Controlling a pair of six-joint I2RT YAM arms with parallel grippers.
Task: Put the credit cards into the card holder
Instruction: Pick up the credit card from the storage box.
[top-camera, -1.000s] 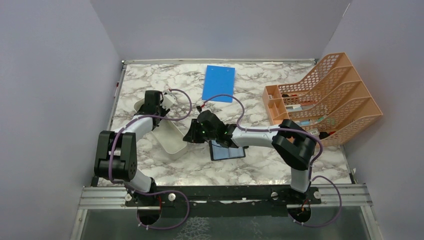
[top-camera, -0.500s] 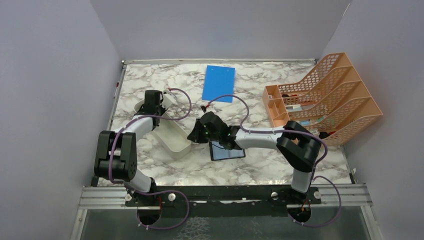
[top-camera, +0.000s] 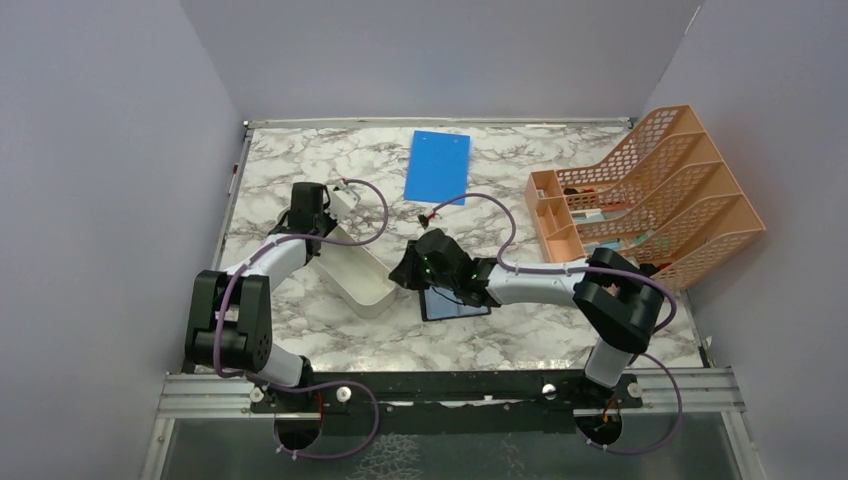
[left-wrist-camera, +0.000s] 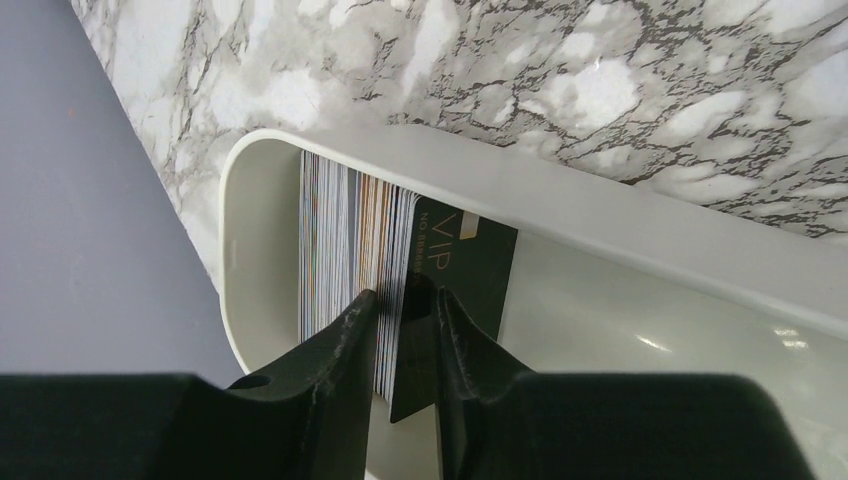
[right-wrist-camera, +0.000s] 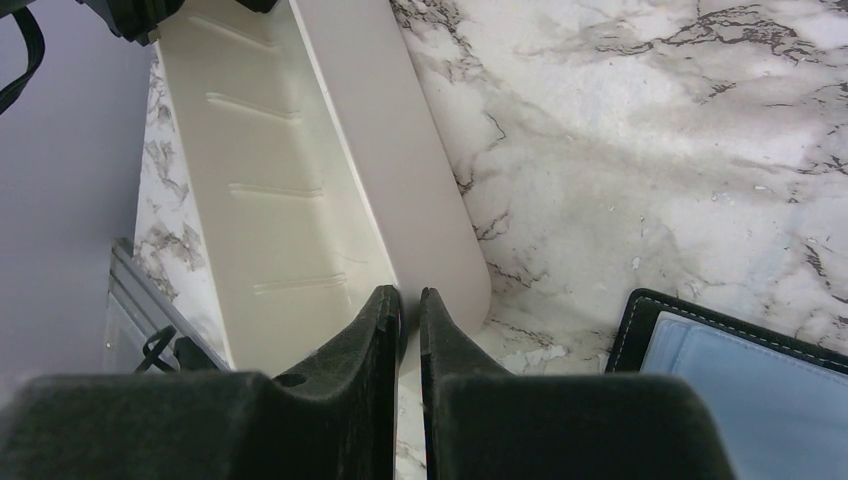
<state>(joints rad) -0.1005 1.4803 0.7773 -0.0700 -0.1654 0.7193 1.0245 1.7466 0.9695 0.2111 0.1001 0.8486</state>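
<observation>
– Jaws on the left gripper stand narrow, closed on a thin sheaf at the open face of the credit cards. The cards stand on edge, packed against the far end of the white tray. The outermost one in the pinch is a black VIP card.

– More than one card in there, then?

– It looks so, though I can't count them. I'd lift straight up along the tray's end wall, and slowly, so any extras slide back instead of fanning out.

– And the other side?

– On the right gripper the jaws are all but shut. They sit astride the tray's side wall at its near end and seem to be pinching the rim. That should stop the tray dragging during the lift.

– Where do the cards go?

– The card holder lies open on the bench, just right of the tray's near end, with its grey-blue inside facing up. From overhead the right arm covers part of it, so I'd expect that arm has to let go and move off first.

– Anything else around?

– There's a blue board well beyond the tray and an orange rack far to its right. Neither is in the path. The tray's tall walls are the real hindrance.
</observation>
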